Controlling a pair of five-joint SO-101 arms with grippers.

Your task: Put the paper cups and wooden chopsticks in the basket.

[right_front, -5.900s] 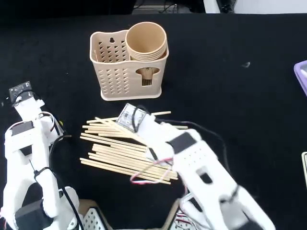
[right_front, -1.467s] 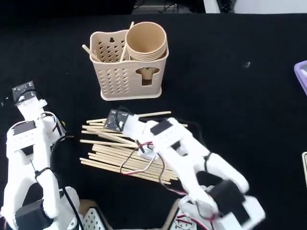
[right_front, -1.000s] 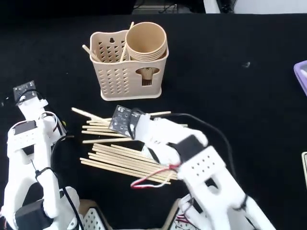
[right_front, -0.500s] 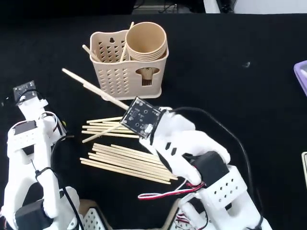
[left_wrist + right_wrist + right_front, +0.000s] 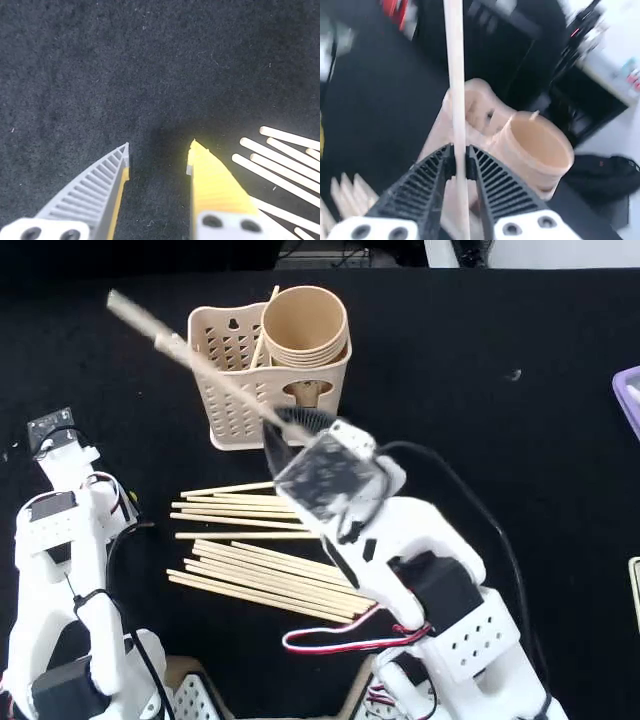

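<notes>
A beige slotted basket (image 5: 250, 400) stands at the back of the black table, with stacked paper cups (image 5: 305, 325) in its right compartment and a chopstick (image 5: 272, 294) poking from the left one. My right gripper (image 5: 288, 430) hangs in front of the basket, shut on two wooden chopsticks (image 5: 185, 350) that slant up over the basket's left side. From the wrist, those chopsticks rise between the shut gripper (image 5: 460, 159) toward the basket (image 5: 475, 112) and cups (image 5: 535, 145). Several chopsticks (image 5: 250, 550) lie in a pile. My left gripper (image 5: 157, 150) stands open over bare cloth beside the chopsticks' ends (image 5: 280, 155).
The left arm (image 5: 60, 540) stands at the table's left front, the right arm's body (image 5: 430, 590) at the front middle over the pile's right end. A purple object (image 5: 630, 395) shows at the right edge. Black cloth lies open to the right of the basket.
My right gripper has lifted two chopsticks off the pile and carried it up and back toward the basket, the sticks swinging higher. The left arm has kept still.
</notes>
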